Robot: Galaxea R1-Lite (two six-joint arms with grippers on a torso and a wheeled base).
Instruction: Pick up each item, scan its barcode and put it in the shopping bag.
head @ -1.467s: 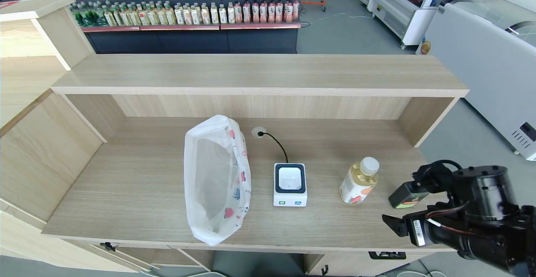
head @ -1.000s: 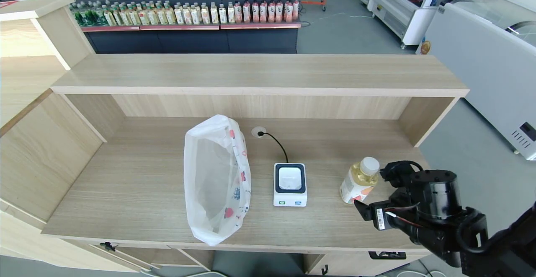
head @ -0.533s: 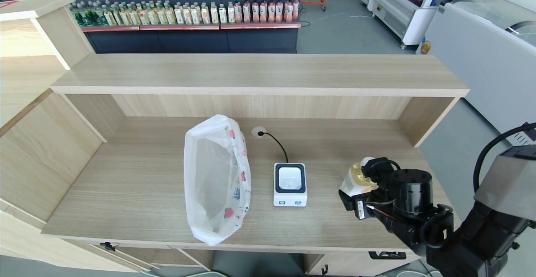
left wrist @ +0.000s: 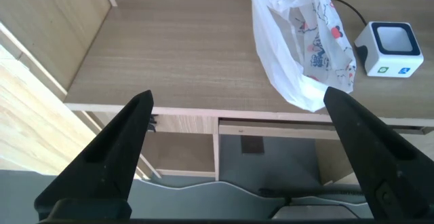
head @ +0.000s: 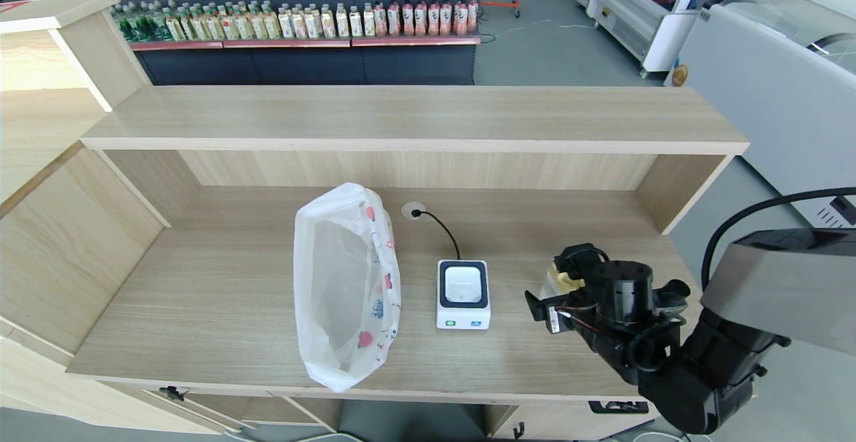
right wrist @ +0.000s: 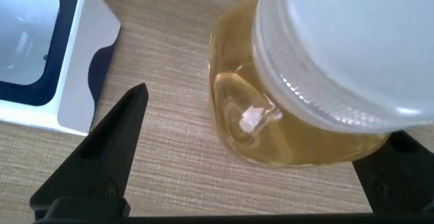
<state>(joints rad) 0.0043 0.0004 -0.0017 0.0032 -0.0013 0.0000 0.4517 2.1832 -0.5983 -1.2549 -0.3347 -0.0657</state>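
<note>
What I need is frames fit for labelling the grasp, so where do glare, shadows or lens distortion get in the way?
Head view: the wide lens splays the side walls of the counter outward; lighting even, shadows soft; the scanner window reflects pale light. Right wrist view: bright glints on the bottle. Left wrist view: the left gripper shows as a dark silhouette against the lit counter.

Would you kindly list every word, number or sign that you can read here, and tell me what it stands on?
No text can be read.
bottle: label mostly hidden, its print blurred.
sticker by the right gripper: barcode-like lines, too small to read.
scanner: one green and one blue icon, no legible letters.
shopping bag: printed pictures, no legible words.
shelf bottles: labels too small to read.
</note>
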